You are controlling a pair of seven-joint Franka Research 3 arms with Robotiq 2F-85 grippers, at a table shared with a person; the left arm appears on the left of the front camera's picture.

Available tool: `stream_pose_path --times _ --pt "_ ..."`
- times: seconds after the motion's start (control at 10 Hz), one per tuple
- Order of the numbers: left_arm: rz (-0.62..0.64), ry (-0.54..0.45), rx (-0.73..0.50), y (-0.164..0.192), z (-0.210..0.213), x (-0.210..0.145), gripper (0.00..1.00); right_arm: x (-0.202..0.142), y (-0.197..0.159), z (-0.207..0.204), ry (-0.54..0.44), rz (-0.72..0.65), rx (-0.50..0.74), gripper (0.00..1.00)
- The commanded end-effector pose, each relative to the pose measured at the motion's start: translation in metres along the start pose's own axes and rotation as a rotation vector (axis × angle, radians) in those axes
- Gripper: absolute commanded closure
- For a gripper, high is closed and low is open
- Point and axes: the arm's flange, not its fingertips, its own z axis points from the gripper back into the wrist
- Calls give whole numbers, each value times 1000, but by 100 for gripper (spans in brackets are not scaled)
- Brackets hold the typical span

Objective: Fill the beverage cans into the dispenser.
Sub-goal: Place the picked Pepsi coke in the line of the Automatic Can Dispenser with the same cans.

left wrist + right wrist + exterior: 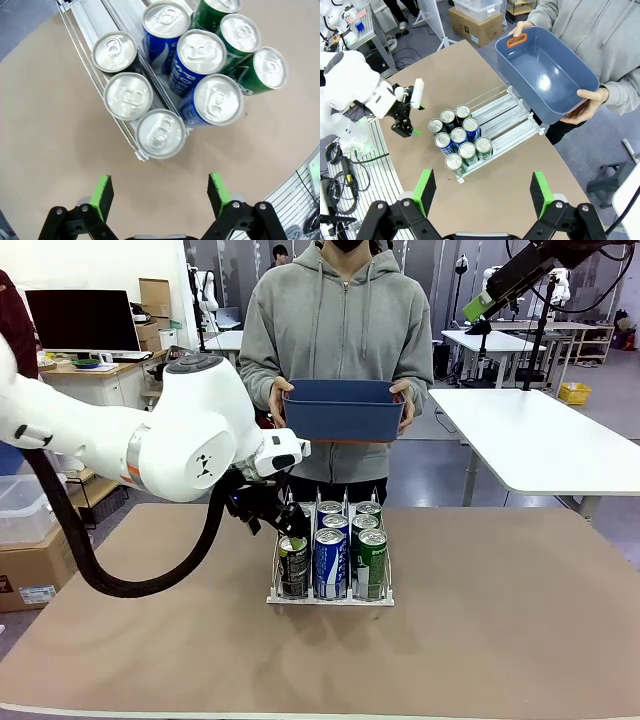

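**Nine cans racked, both pincers wide**

The beverage cans [458, 136] stand upright in the dispenser [506, 121] at the middle of the table [500, 600], three per lane: dark on the left, blue in the middle, green on the right. The left pincer [159, 194] hangs wide and empty just beside the dark lane. The right pincer [481, 187] gapes wide, high above. At the far side, a person holds a blue tub [342, 408].

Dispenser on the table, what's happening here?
The dispenser holds nine beverage cans, three per lane: dark, blue, green. The left gripper is open and empty just off the dark lane's end. The right gripper hangs open above. A person holds an empty blue tub at the far side.
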Motion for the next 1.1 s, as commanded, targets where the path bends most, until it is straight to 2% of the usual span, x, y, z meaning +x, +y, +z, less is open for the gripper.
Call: stream_pose_path --times 0.0,0.6,0.7,0.8,0.9,1.0 --pt "-4 14 13 6 -9 7 0 0 -1 0 2 -1 5 0" --pt "1 18 1 3 -9 4 0 0 -1 0 2 -1 5 0" --pt "-115 40 -20 13 14 16 0 0 -1 0 2 -1 5 0" --pt "-215 99 -135 27 50 25 0 0 -1 0 2 -1 5 0" --pt "-312 110 -187 43 88 28 0 0 -1 0 2 -1 5 0" --pt "-316 47 -181 53 120 38 0 0 -1 0 2 -1 5 0"
